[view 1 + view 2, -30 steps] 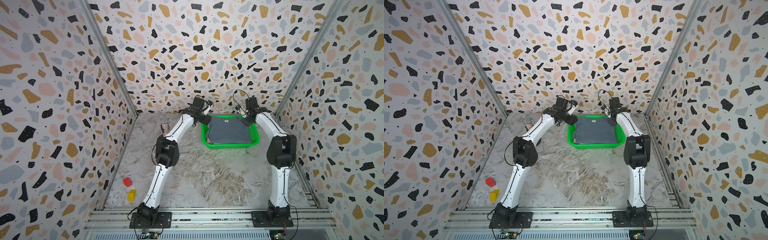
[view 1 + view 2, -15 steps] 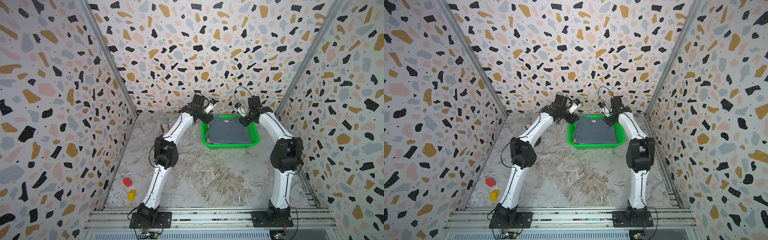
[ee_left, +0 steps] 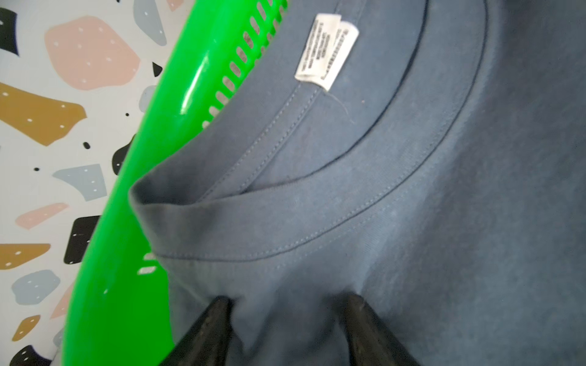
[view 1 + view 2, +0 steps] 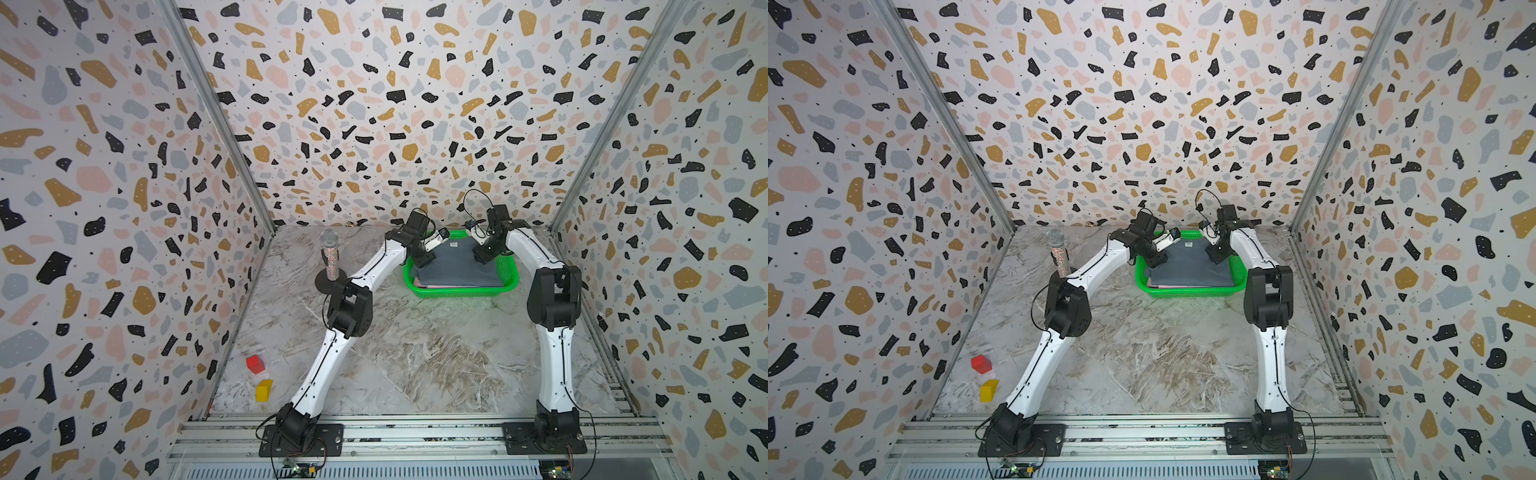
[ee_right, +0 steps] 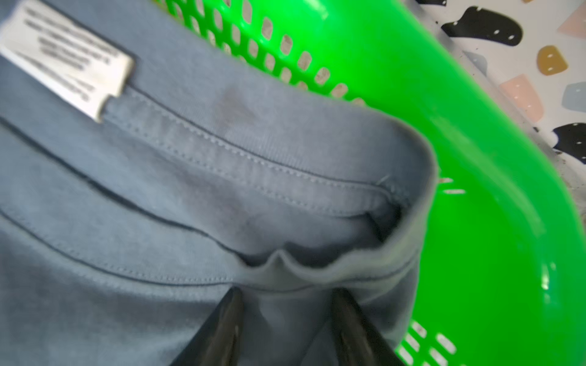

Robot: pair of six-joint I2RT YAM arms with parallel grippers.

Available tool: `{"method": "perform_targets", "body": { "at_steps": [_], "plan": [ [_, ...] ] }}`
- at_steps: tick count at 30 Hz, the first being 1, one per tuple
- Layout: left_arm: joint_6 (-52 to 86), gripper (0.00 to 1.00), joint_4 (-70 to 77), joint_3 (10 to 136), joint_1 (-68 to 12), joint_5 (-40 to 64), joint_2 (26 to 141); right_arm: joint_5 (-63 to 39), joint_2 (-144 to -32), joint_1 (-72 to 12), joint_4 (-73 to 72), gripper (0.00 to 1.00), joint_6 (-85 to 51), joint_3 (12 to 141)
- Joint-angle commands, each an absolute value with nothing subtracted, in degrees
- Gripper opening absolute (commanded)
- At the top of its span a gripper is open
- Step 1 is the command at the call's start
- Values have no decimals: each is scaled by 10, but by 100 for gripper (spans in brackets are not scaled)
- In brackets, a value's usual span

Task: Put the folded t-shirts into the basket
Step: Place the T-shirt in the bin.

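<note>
Grey-blue t-shirt (image 4: 457, 268) laid uppermost in basket (image 4: 457, 292)
Left pincer (image 3: 287, 301) and right pincer (image 5: 285, 293) are spread, released; tips are pressed on its collar end

- Your basket (image 4: 457, 292) sits at the bench's (image 4: 436, 353) back edge, right of centre; folded t-shirts (image 4: 457, 266) stacked in it.
- Microphone (image 4: 331, 257) stands back left.
- One block (image 4: 254, 363) lies behind a second block (image 4: 264, 390), front-left corner.
</note>
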State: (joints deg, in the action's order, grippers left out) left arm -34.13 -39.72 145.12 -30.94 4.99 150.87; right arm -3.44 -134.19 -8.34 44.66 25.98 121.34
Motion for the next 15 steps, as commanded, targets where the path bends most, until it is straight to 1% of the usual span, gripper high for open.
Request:
{"method": "perform_targets", "body": {
  "at_steps": [1,4,8,12,15],
  "plan": [
    [-369,66,-445,1458,-304,1,1494,-45,-1327,-76,514,55,269,1234],
    [-359,71,-445,1455,-305,-16,1468,-68,-1283,-76,526,58,277,1228],
    [-326,78,-450,1432,-305,-14,1417,-108,-1201,-76,527,62,288,1178],
    [-298,82,-452,1373,-305,1,1354,-130,-1125,-76,526,65,292,1111],
    [-290,84,-448,1315,-305,-4,1300,-123,-1070,-76,526,68,299,1063]
  ]
}}
